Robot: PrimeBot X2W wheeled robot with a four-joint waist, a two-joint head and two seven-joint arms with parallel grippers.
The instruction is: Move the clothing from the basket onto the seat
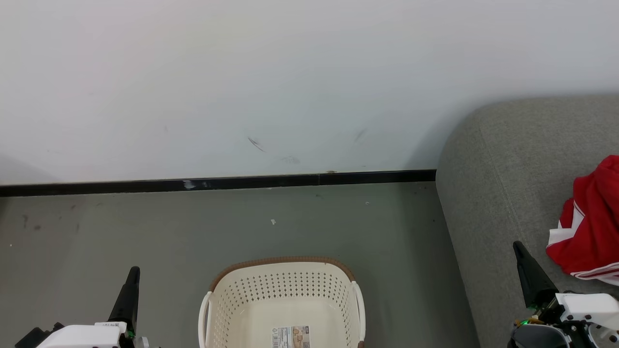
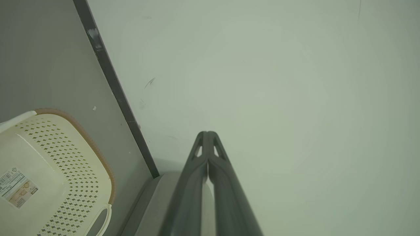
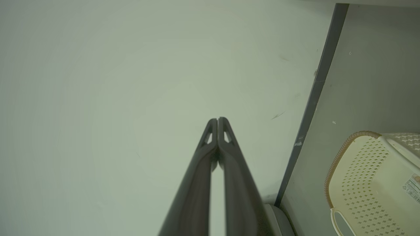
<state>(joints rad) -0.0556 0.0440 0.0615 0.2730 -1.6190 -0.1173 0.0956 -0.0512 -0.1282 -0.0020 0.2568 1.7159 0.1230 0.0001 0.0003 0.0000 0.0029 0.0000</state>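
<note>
The basket [image 1: 285,287] stood on the grey floor [image 1: 145,232] in front of the robot, well apart from the white wall [image 1: 290,72] and its dark skirting strip [image 1: 242,183], and as much of its inside as the views took in was bare: perforated cream walls and a floor carrying nothing but a label sticker [image 1: 290,337]. The clothing [image 1: 592,222] lay bunched on the seat [image 1: 488,193] at the right edge of the head view, red fabric with white stripes and trim, partly cut off by the frame, so how many pieces made up the heap could not be told. The left fingers [image 2: 195,177] were pressed together at the tips and held nothing, pointing at the wall with the basket off to one side in the left wrist view. The right fingers [image 3: 201,173] were likewise closed tip to tip and empty, raised just beside the clothing in the head view but not touching it. Judged from this, the moving looked done or very nearly so: garments rested on the seat, nothing showed in the basket, and neither arm carried anything. What was left, if anything, seemed only to be confirming that the cut-off near end of the basket in the head view hid no last piece.
</note>
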